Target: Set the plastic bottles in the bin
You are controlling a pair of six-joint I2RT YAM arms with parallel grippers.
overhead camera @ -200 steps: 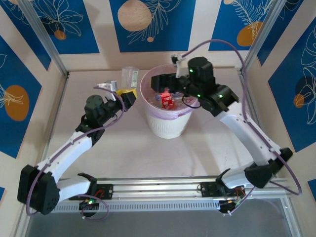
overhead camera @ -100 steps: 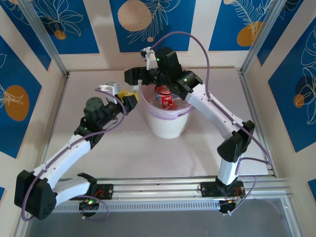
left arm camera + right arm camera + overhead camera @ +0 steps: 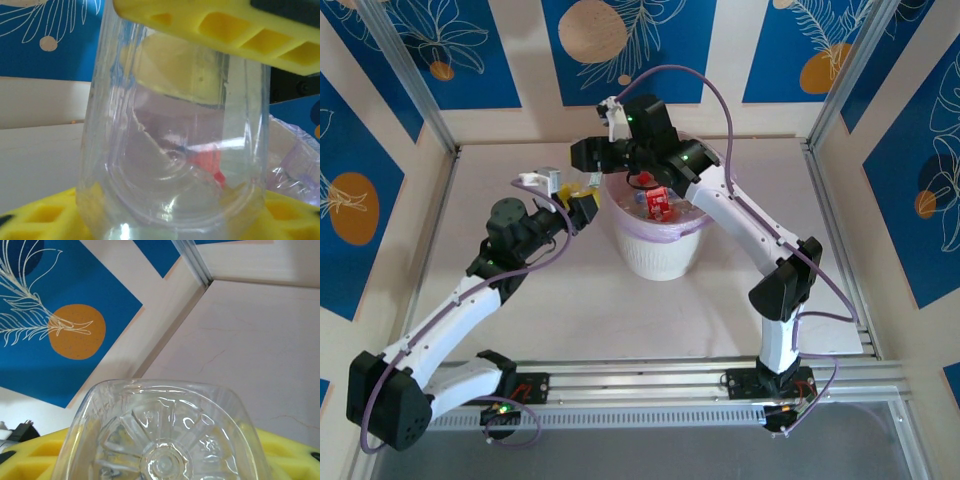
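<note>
Starting on the left: the left claw (image 3: 578,197) is clamped on a clear bottle (image 3: 170,150), yellow fingers (image 3: 225,30) pinching it top and bottom across the belly, hanging just off the bin's 9 o'clock side. The thing looks empty, so I'd guess featherweight, with thin, slick walls that dent if you squeeze hard. Mid-body is the sane place to hold it; nearer the ribbed base would be stiffer. Next over, the right claw (image 3: 592,156) is reaching across to about the bin's 10 o'clock, with the same bottle (image 3: 161,440) sitting between its fingers, star-moulded base facing the wrist camera. Can't tell if it's actually squeezing or just straddling it. The bottle shows a pale label. Then the bin (image 3: 660,255) itself, a bit toward 12 o'clock from the middle of the desk (image 3: 570,300), with red bottles (image 3: 658,203) inside. There's print on those red labels, but it's too small to read, so no brand from me.
</note>
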